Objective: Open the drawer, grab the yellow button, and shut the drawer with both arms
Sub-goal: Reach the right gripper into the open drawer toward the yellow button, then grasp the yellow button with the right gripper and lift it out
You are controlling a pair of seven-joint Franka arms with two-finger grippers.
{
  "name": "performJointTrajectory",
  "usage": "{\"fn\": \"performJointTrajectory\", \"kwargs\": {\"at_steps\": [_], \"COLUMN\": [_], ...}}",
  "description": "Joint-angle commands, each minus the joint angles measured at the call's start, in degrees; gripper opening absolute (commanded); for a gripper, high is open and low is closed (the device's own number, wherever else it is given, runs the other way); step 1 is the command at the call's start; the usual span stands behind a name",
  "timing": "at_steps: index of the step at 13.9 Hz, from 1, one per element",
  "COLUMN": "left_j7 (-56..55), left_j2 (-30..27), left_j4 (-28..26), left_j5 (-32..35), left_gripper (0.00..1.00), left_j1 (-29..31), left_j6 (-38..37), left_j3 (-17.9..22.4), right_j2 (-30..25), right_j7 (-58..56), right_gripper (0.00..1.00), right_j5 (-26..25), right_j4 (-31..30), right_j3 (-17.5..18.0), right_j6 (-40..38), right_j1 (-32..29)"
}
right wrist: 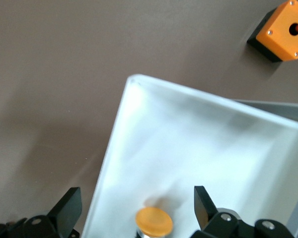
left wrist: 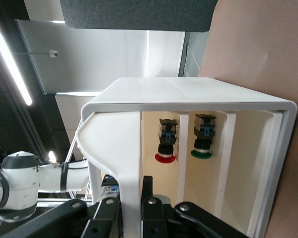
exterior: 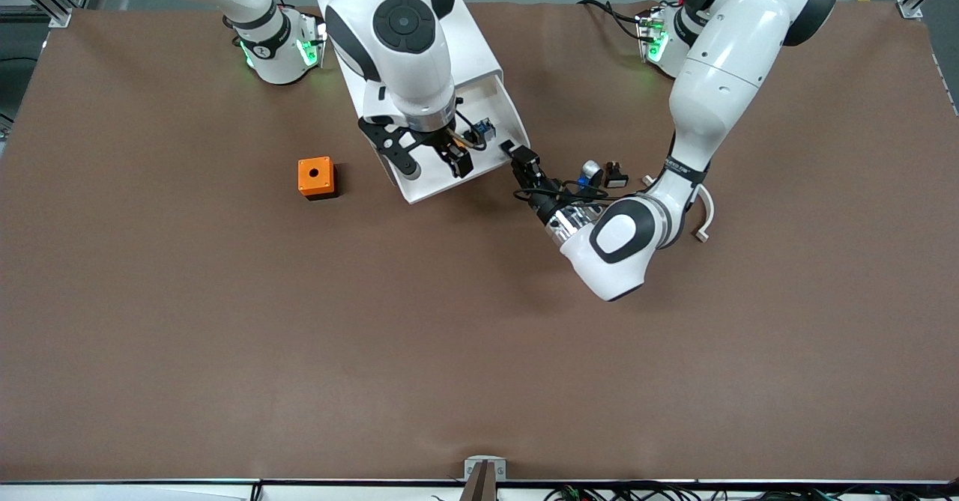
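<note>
The topmost drawer is pulled out of the white cabinet toward the front camera. My left gripper is shut on the drawer's front edge at the corner toward the left arm's end. In the left wrist view its fingers clamp the white front. My right gripper hangs open over the drawer. The button lies in the tray. In the right wrist view its orange cap sits on the drawer floor, between the spread fingers, untouched.
The orange box with a hole stands on the mat beside the drawer, toward the right arm's end; it also shows in the right wrist view. A blue-and-silver part, a small black part and a white hook lie by the left arm. Red-capped and green-capped buttons show inside the cabinet.
</note>
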Motion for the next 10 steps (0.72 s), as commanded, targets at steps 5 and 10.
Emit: {"fn": "performJointTrajectory", "kwargs": {"at_steps": [5,10], "left_j7": [2.94,22.98], "left_j2": [0.88,0.97], "left_j4": [1.54,4.87], "left_j5": [-0.13,-0.39], "left_gripper": [0.46,0.99], "left_j1": [1.25,1.25], "left_j6": [2.2,2.38], "left_j3": [0.08,-0.01], "right_j2": [1.28,3.56], "right_j7": [7.29,10.54], "right_gripper": [1.0,0.99], "right_j5": [-0.46,-0.2], "right_j4": [0.5,1.2], "right_j3": [-0.44,-0.36], "right_j6": [1.83,3.59], "right_j1": [3.54,4.85]}}
